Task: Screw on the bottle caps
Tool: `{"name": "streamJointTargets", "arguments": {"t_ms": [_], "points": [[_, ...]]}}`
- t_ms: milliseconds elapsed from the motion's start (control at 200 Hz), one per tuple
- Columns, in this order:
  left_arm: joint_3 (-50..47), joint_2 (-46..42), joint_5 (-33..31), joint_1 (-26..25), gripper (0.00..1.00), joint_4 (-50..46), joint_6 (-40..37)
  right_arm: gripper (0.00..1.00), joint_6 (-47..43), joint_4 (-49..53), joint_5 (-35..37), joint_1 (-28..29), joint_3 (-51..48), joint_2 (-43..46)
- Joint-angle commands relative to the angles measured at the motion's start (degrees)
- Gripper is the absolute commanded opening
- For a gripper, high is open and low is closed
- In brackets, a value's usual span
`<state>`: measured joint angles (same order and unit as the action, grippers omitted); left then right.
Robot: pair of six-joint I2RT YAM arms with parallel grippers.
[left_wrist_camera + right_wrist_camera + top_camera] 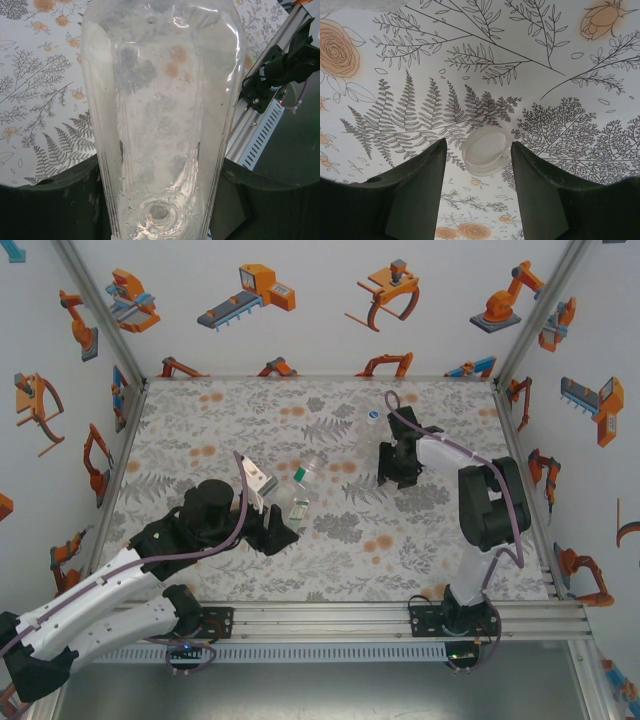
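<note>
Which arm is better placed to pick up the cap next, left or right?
Right. The right gripper is open, its jaws on either side of the white cap. The left gripper is busy, shut on the clear bottle.

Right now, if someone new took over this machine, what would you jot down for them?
Left gripper: shut on a clear plastic bottle, base toward its camera.
Right gripper: open, fingers either side of a white cap on the table, not clamped.
Second bottle lies mid-table; third bottle sits farther back, seemingly wearing a bluish cap.
Done: perhaps that one. Left: cap the held bottle, then the lying one.
</note>
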<state>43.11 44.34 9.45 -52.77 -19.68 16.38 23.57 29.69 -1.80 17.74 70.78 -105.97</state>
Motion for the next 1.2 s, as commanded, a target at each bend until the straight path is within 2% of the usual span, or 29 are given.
{"name": "streamJointTargets", "arguments": {"t_ms": [0, 195, 320, 551, 711, 991, 1192], "points": [[0.61, -0.12, 0.82, 0.39, 0.04, 2.11, 1.18, 0.52, -0.28, 0.95, 1.45, -0.25, -0.03, -1.16], [0.39, -0.37, 0.83, 0.45, 0.04, 2.02, 1.46, 0.51, -0.04, 0.98, 1.67, -0.27, -0.04, -1.76], [0.39, -0.57, 0.60, 0.48, 0.04, 1.88, 1.48, 0.47, 0.08, 0.98, 1.80, -0.43, -0.10, -2.26], [0.24, -0.71, 0.43, 0.54, 0.04, 2.07, 1.63, 0.27, 0.77, 0.59, 1.01, -1.45, -0.61, -2.19], [0.44, -0.44, 0.57, 0.59, 0.04, 2.22, 1.55, 0.19, 1.12, -0.25, 0.46, -1.48, -1.93, 0.31], [0.66, -0.91, 0.52, 0.65, 0.04, 2.36, 1.48, 0.17, 8.79, -5.86, -8.10, -0.78, -8.28, 9.41], [0.06, -2.49, -0.94, 0.65, 0.03, 2.51, 1.19, 0.17, 19.38, -16.51, -15.23, 3.74, -15.37, 13.88]]}}
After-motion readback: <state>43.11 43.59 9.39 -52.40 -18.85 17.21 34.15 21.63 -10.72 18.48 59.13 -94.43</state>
